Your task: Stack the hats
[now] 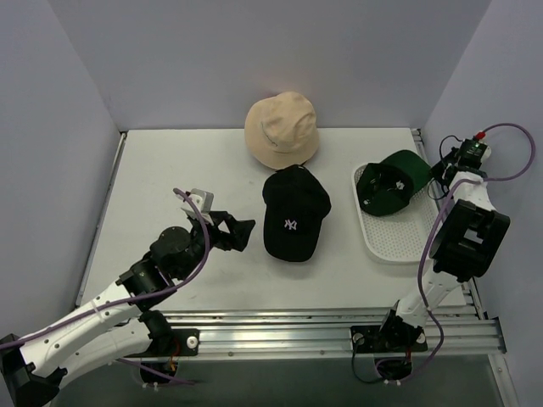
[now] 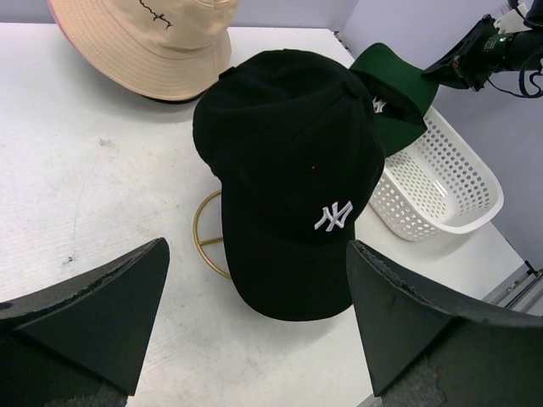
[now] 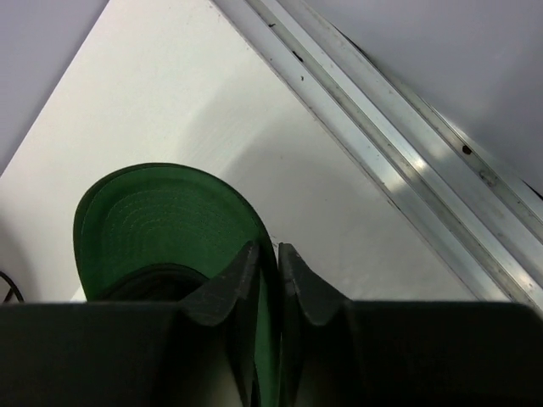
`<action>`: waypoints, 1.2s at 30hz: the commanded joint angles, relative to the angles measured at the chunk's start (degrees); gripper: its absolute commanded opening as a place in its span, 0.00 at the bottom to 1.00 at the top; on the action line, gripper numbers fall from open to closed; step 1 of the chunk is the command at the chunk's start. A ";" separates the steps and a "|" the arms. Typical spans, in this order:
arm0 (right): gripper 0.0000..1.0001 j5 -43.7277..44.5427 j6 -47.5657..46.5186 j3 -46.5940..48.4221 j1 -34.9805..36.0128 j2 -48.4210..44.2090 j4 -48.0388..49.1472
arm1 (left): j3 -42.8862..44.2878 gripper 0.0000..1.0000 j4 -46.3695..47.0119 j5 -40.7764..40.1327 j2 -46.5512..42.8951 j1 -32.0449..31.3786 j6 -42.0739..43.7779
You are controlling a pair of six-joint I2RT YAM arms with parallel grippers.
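The black baseball cap (image 1: 294,214) with a white logo rests on a gold wire frame (image 2: 204,239) at mid-table. My left gripper (image 1: 242,233) is open just left of it, fingers wide apart (image 2: 259,314) and nothing between them. The tan bucket hat (image 1: 282,129) stands behind the cap, with a pink edge (image 2: 53,12) showing at its rim. The dark green hat (image 1: 392,181) lies over the white tray (image 1: 399,242). My right gripper (image 1: 443,170) is shut on the green hat's brim (image 3: 161,220), which is pinched between the fingertips (image 3: 269,254).
The perforated tray (image 2: 441,182) stands at the right by the metal rail (image 3: 399,161). Grey walls close the back and both sides. Bare tabletop lies to the left of the black cap (image 2: 288,161).
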 commanded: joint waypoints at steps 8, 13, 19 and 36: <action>0.00 -1.06 2.38 1.75 0.22 -13.07 1.25 | 0.78 0.94 2.41 -0.20 -0.75 -0.24 -0.19; 0.00 2.36 2.48 5.25 3.46 -18.80 -0.49 | 9.19 0.96 -5.49 1.20 0.56 -0.24 -2.30; 0.00 14.84 -5.08 12.02 14.26 -26.62 -3.94 | 23.27 0.96 -17.09 4.45 5.74 -0.15 -5.56; 0.00 17.52 -33.82 2.01 45.83 -52.29 14.26 | 74.15 0.96 -36.70 17.19 30.97 0.81 -9.07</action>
